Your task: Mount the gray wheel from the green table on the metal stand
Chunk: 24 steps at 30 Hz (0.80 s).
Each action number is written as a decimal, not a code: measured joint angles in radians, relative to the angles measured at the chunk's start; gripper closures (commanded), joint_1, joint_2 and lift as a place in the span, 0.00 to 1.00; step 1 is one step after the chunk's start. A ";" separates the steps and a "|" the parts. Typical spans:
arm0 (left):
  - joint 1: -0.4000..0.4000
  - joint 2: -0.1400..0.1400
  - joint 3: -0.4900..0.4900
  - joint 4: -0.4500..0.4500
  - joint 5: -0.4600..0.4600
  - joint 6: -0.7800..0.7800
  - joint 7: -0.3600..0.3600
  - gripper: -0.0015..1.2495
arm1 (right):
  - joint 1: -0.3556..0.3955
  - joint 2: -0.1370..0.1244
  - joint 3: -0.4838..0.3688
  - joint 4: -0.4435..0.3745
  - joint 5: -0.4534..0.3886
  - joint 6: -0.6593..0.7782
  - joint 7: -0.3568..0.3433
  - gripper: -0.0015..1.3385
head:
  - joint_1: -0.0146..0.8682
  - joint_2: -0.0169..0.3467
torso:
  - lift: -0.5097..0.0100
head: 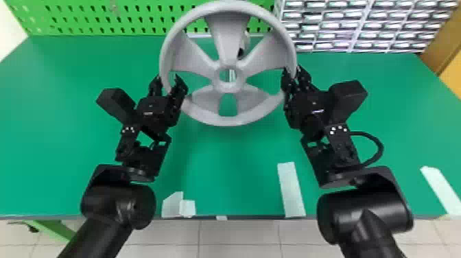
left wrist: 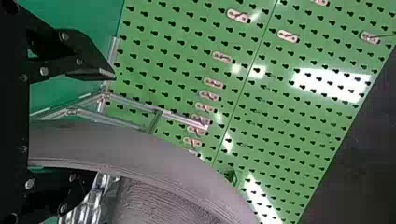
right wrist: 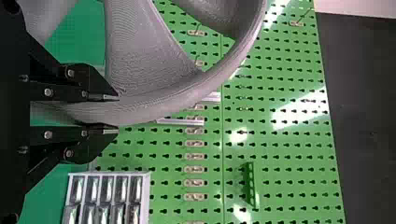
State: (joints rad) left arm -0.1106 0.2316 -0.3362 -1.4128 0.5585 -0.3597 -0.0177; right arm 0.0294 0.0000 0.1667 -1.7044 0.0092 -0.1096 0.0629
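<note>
Left arm (head: 116, 202): it comes in from the near side, leading your end effector to the wheel's left edge.
Right arm (head: 363, 216): it mirrors that reach from the near right, probably so you can balance a wide load from both sides.
Gray wheel (head: 229, 88): you have it raised over the green desk (head: 226, 164), its spokes facing you, so the centre hole can likely be lined up for mounting.
Right end effector (right wrist: 117, 115): its fingers are pinching the rim, one on each face, apparently your firmer hold.
Left end effector (head: 167, 79): its fingers are spread wide with the rim between them; one stands well apart from it, so you seem to be guiding more than clamping.
Metal stand (left wrist: 182, 120): its bars show on the far side of the wheel. Judging by this, you need a closed left hold, then a careful approach; one-sided grip could let the wheel twist.
</note>
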 measured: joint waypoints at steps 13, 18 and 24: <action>-0.003 -0.001 -0.022 0.000 0.006 -0.001 -0.002 0.63 | -0.002 0.000 -0.012 -0.001 0.003 0.000 0.000 0.82 | 1.00 0.19 | 0.79; -0.012 -0.002 -0.039 0.004 0.010 -0.001 -0.002 0.63 | -0.006 0.000 -0.022 -0.001 0.009 0.001 0.000 0.82 | 1.00 0.19 | 0.79; -0.033 -0.017 -0.050 0.030 -0.008 -0.001 -0.003 0.63 | -0.015 0.000 -0.042 -0.001 0.023 0.007 0.000 0.82 | 1.00 0.19 | 0.79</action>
State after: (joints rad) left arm -0.1440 0.2142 -0.3857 -1.3831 0.5502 -0.3603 -0.0207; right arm 0.0148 0.0000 0.1250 -1.7052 0.0321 -0.1028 0.0629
